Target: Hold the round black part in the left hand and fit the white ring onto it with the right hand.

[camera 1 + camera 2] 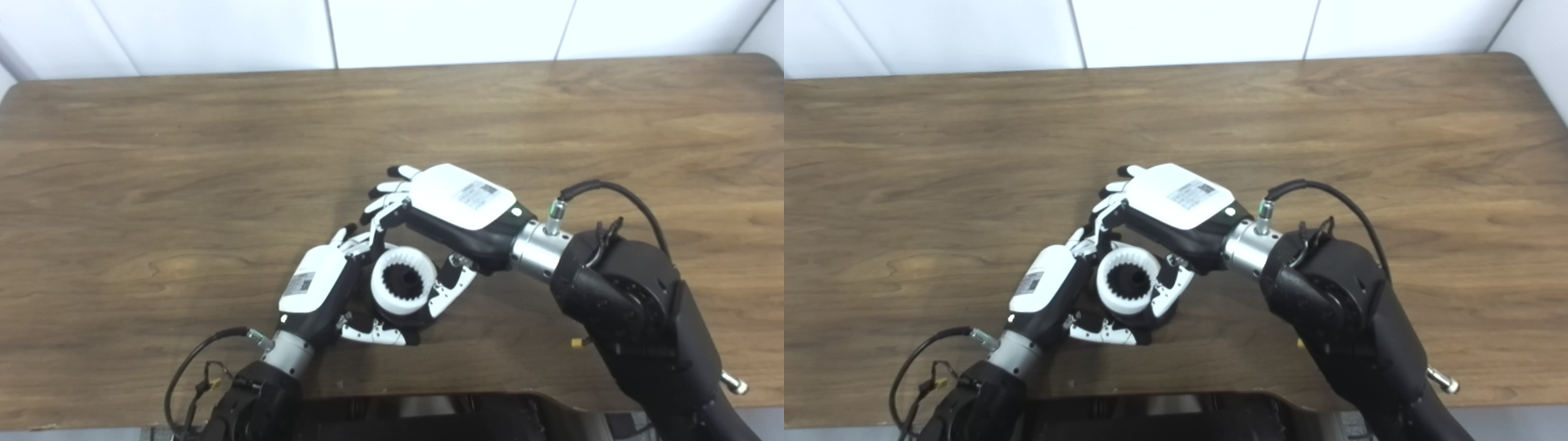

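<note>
Brown wood-grain table (pixel 184 141) with rounded corners, white panelled wall (pixel 441 27) behind, soft even light

Bright, even overhead light; soft shadows, slight blur.

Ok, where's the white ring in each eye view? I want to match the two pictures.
Left eye view: white ring just below centre, between the two robot hands.
Right eye view: same ring left of centre, lower half.
Shared landmark: the white back plate of the right robot hand, directly up and right of the ring in both.
</note>
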